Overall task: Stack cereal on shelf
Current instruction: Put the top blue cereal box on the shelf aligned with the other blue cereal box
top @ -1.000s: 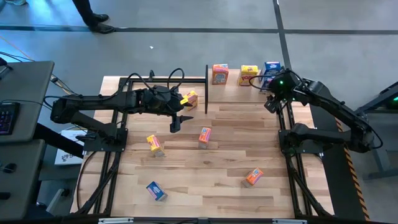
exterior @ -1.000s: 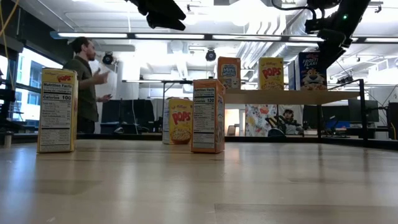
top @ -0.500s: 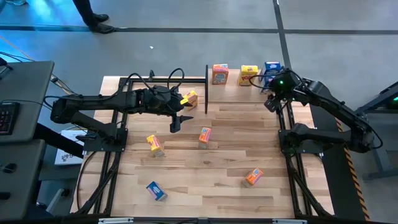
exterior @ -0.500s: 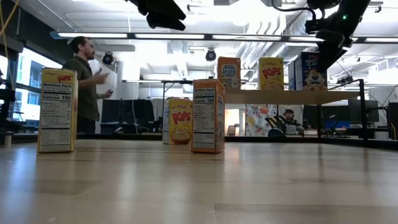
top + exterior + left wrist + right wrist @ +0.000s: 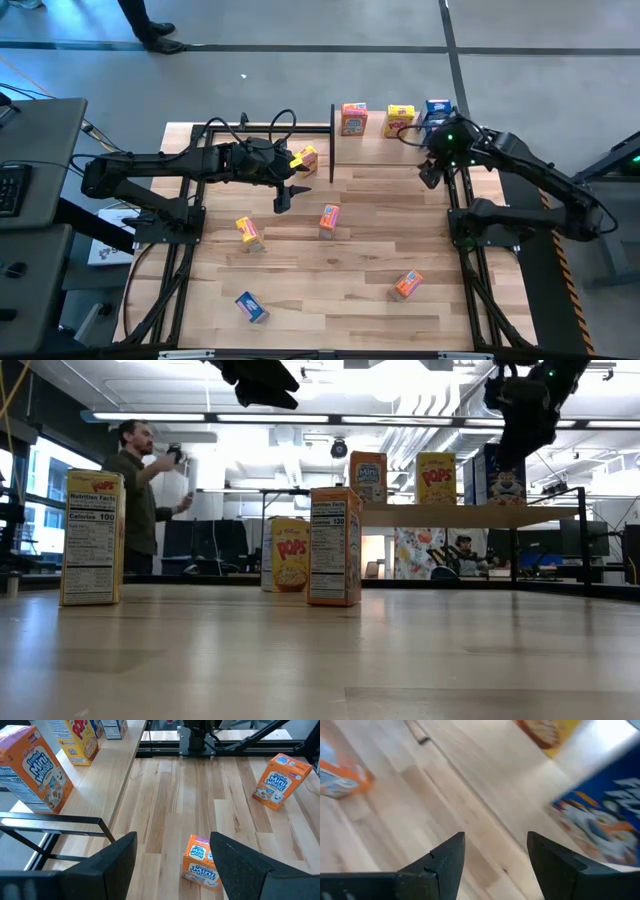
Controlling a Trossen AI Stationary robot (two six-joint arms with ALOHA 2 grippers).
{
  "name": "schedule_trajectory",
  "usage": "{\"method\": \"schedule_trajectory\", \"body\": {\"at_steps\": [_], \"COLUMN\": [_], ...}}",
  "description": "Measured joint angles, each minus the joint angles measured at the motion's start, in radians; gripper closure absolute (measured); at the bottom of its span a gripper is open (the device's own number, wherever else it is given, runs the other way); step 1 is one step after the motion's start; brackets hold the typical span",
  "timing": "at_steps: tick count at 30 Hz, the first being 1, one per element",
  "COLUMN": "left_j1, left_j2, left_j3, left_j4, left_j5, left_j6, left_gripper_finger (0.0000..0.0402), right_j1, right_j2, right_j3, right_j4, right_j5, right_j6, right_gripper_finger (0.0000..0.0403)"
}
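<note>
Here the shelf (image 5: 400,133) at the far edge of the worktop (image 5: 350,290) carries four cereal boxes: an orange box (image 5: 354,118), a yellow box (image 5: 401,120) and two blue boxes (image 5: 436,112). The right gripper (image 5: 430,176) hangs just in front of the shelf near the blue boxes, its fingers (image 5: 445,862) parted with nothing between them; in the right wrist view a blue box lies ahead and to one side of them, apart. The left gripper (image 5: 283,199) hovers above the middle of the worktop, fingers (image 5: 117,857) spread wide and empty, with a small orange box (image 5: 201,861) on the wood below the gap between them, not touching. Loose boxes stand elsewhere: a yellow one (image 5: 305,158) beside the left arm, another yellow one (image 5: 248,232), a blue one (image 5: 251,306) and an orange one (image 5: 407,284).
</note>
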Motion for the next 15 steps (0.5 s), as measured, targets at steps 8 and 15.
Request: {"method": "schedule_trajectory", "body": {"at_steps": [8, 15], "left_j1": [0.000, 0.000], "left_j2": [0.000, 0.000], "left_j3": [0.000, 0.000], "left_j4": [0.000, 0.000], "left_j5": [0.000, 0.000], "left_j6": [0.000, 0.000], "left_gripper_finger": [0.0160, 0.0160], "right_j1": [0.144, 0.193], "right_j2": [0.000, 0.028], "right_j3": [0.051, 0.166], "right_j4": [0.125, 0.145], "right_j5": [0.029, 0.096], "right_j6": [0.086, 0.063], "right_gripper_finger": [0.0197, 0.0197]}}
